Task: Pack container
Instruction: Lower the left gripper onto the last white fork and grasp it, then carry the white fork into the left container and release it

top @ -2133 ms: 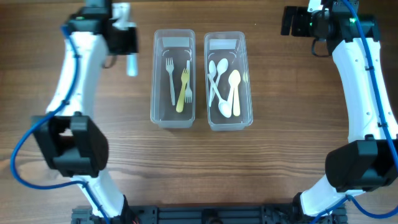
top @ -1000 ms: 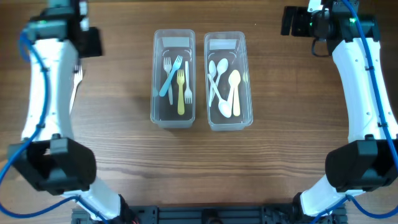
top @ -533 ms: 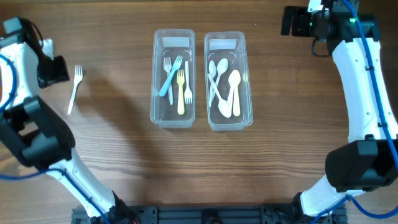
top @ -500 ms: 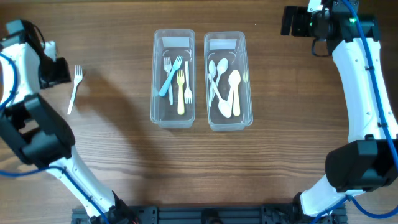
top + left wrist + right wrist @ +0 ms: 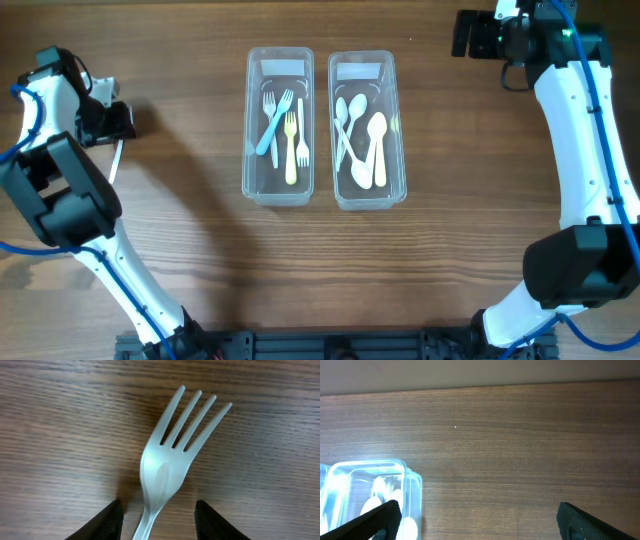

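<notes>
White fork [image 5: 162,472], left fingers [image 5: 102,525] spread astride

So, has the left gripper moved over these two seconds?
Yes. The left gripper went left, away from the fork container, and now sits over the white fork.

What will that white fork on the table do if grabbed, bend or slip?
The fork looks like thin plastic, so it is probably light and slightly bendy. It lies flat on the smooth table, so it may slide, not roll.
</notes>
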Robot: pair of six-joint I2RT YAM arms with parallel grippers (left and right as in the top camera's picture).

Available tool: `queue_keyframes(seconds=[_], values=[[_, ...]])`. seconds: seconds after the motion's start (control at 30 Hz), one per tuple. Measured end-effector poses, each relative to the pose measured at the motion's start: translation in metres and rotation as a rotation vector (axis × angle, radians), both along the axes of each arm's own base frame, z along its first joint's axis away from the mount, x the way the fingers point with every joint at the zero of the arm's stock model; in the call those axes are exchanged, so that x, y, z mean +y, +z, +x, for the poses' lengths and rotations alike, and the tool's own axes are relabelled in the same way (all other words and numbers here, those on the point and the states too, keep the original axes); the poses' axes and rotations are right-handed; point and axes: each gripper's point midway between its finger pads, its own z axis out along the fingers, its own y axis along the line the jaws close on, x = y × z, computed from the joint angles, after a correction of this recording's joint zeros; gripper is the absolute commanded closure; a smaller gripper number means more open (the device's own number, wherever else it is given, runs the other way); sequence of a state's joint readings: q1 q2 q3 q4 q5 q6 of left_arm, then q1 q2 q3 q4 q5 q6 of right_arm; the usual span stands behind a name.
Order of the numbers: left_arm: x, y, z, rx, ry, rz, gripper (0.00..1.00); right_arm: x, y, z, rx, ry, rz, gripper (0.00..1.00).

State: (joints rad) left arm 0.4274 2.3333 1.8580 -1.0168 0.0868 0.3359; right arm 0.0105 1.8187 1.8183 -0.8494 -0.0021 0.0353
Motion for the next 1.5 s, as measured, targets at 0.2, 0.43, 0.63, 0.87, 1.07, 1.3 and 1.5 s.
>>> queue_keyframes(seconds=[0.2,0.43,0.63,0.87,1.07,1.3,1.5], values=[[-0.002,0.0,0.001,-0.006,-0.004,-0.012,0.73,0.0,0.0,0.0,0.0,0.0,0.0,0.0],[-0.014,-0.001,-0.003,0.014,-0.02,-0.057,0.96,0.0,0.0,0.0,0.0,0.0,0.0,0.0],[-0.026,0.018,0.006,-0.008,0.01,-0.051,0.96,0.0,0.0,0.0,0.0,0.0,0.0,0.0],[-0.095,0.202,0.059,-0.424,-0.005,0.004,0.94,0.0,0.0,0.0,0.0,0.0,0.0,0.0],[-0.216,0.278,0.051,-0.581,-0.139,-0.098,0.94,0.0,0.0,0.0,0.0,0.0,0.0,0.0],[-0.31,0.241,0.041,-0.464,-0.245,-0.18,0.94,0.0,0.0,0.0,0.0,0.0,0.0,0.0],[-0.348,0.183,0.028,-0.289,-0.307,-0.181,0.82,0.0,0.0,0.0,0.0,0.0,0.0,0.0]])
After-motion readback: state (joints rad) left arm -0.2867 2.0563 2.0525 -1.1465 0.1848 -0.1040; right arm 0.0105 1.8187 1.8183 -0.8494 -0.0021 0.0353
